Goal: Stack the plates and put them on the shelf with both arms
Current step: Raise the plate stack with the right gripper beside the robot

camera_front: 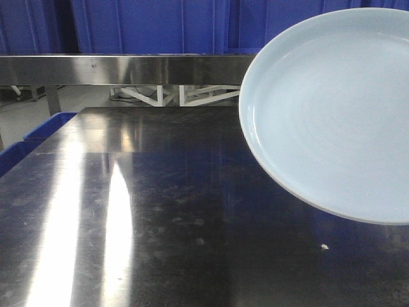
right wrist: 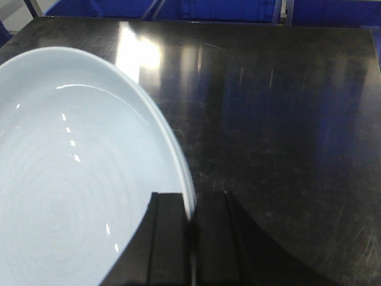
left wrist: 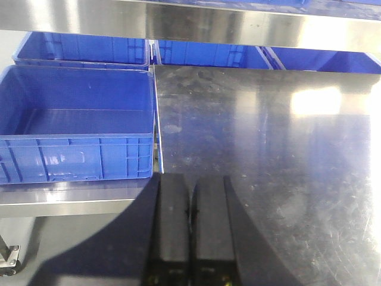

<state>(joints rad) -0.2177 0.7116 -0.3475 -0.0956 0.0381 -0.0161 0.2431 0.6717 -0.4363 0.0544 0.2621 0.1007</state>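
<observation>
Student: Tools first. How does each one stand?

Tutor: Right tool (right wrist: 190,205): clenched on the rim of the plate (right wrist: 71,179). One black finger (right wrist: 169,238) lies over the plate's inner face and the other sits outside the rim. Left tool (left wrist: 190,185): clenched on nothing, its two pads pressed flat together. It hangs above the steel worktop (left wrist: 268,149), close to the worktop's left edge.

Student: Plate position?

Tutor: In the front view it hangs at the right, raised clear of the worktop and tilted so that its plain pale-blue centre faces the camera. Its upper part crosses in front of the stainless rail (camera_front: 128,69). The only contact visible is the right tool's grip at the rim, shown in the right wrist view.

Student: Counts?

Tutor: One plate can be seen, and no second one shows in any view. There are two tools, one per wrist view. At least three blue crates (left wrist: 77,107) show in the left wrist view: one just beside the worktop's left edge, the others in a row behind it under the rail. One small pale speck (camera_front: 324,246) lies on the worktop below the plate.
</observation>
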